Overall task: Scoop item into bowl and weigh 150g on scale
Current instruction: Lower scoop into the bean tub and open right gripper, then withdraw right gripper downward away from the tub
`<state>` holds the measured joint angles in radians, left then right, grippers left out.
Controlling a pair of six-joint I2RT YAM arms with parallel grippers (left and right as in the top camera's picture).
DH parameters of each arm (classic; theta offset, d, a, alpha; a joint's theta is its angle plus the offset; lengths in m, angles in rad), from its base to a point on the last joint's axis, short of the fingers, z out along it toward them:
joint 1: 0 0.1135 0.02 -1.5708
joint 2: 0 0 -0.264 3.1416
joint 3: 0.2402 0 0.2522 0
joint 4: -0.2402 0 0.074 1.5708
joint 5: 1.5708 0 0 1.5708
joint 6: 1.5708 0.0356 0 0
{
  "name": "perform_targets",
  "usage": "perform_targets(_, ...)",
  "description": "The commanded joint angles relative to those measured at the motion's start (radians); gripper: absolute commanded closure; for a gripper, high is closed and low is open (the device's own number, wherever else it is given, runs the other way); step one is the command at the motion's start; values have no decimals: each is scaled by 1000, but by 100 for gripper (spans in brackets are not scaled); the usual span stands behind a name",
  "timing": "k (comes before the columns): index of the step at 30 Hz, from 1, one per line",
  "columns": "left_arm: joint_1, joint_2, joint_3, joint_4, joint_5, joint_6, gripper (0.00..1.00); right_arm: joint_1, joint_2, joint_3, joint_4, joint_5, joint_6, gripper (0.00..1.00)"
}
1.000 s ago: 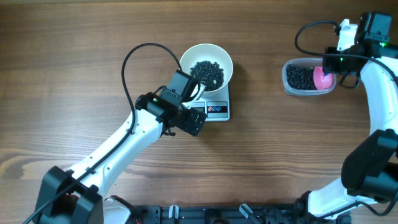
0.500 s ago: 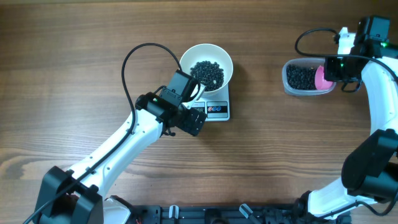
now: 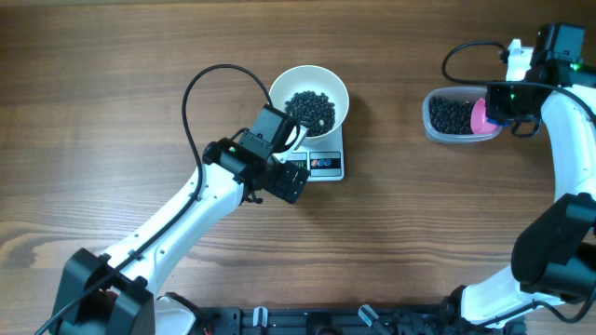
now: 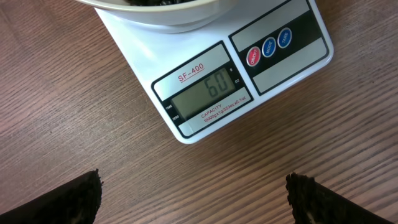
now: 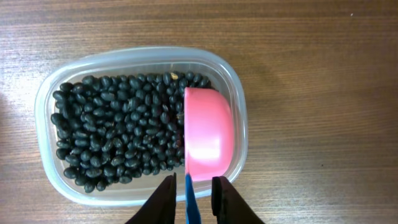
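bowl (image 3: 307, 74): beans (image 3: 310, 110); tub (image 5: 43, 124): beans, pink scoop (image 5: 208, 134), seemingly sideways

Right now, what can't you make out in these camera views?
Left wrist view: the bowl is cut off by the top edge, hiding its contents.
Overhead: the display on the scale is too small to read.
Right wrist view: the pink scoop shows only its outside; its blue handle runs off the bottom edge, so whether the right gripper grips it is unclear.

Bowl (image 4: 166, 14) cropped at top edge, scoop handle (image 5: 189, 202) — cut off below
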<state>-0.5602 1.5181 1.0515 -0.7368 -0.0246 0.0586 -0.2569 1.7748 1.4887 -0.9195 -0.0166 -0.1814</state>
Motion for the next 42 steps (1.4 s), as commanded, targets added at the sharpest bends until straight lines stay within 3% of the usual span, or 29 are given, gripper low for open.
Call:
perform_targets(1, 1, -18, -6, 0, 12, 12, 0, -2, 10, 8, 14, 17, 1, 76)
perform_targets(3, 1, -18, -6, 0, 12, 12, 0, -2, 14, 8, 13, 17, 1, 72)
perform_targets(5, 1, -18, -6, 0, 12, 12, 0, -2, 23, 7, 14, 18, 1, 55)
perform_targets(10, 1, -18, -6, 0, 12, 12, 0, -39, 1, 46, -15, -3, 31, 54)
perform_targets(15, 1, -18, -6, 0, 12, 12, 0, -208, -97, 90, -41, -143, 114, 35)
perform_targets(19, 1, -18, -6, 0, 12, 12, 0, -458, -63, 42, -74, -465, 112, 32)
perform_targets(23, 1, -18, -6, 0, 12, 12, 0, -631, -13, -172, 42, -749, 111, 33)
perform_targets(26, 1, -17, -6, 0, 12, 12, 0, -624, -3, -407, 212, -933, 140, 33)
perform_targets(31, 1, -17, -6, 0, 12, 12, 0, -593, -4, -691, 521, -1029, 258, 30)
perform_targets(34, 1, -17, -6, 0, 12, 12, 0, -593, -4, -737, 605, -1092, 332, 25)
perform_targets(39, 1, -17, -6, 0, 12, 12, 0, -593, -14, -737, 745, -1129, 428, 26)
perform_targets(42, 1, -17, -6, 0, 12, 12, 0, -593, -163, -737, 730, -1127, 471, 26)
